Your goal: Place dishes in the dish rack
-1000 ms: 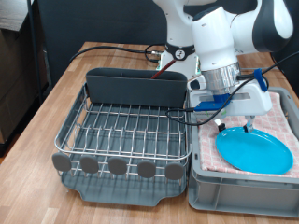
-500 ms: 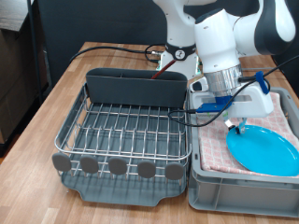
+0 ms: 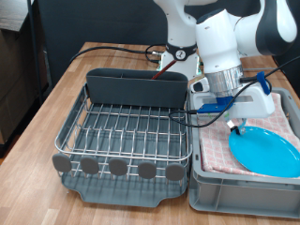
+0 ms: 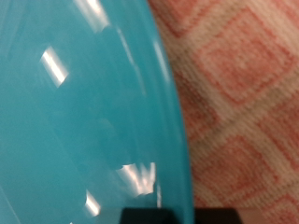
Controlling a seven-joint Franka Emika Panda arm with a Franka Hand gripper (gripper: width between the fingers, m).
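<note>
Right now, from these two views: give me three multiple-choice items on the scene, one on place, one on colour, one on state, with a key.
1. Where does the round bright blue plate lie?
A. on the silver wire dish rack
B. on the pink checked cloth in the grey crate
C. on the bare wooden table

2. What colour is the tall utensil caddy at the back of the rack?
A. dark grey
B. white
C. blue

3. What does the silver wire dish rack hold?
A. a cup
B. the plate
C. no dishes in view

Key: B, the pink checked cloth shows beside the plate's rim, with the gripper low over that rim; A, the caddy is dark grey plastic; C, the wire grid shows bare.
</note>
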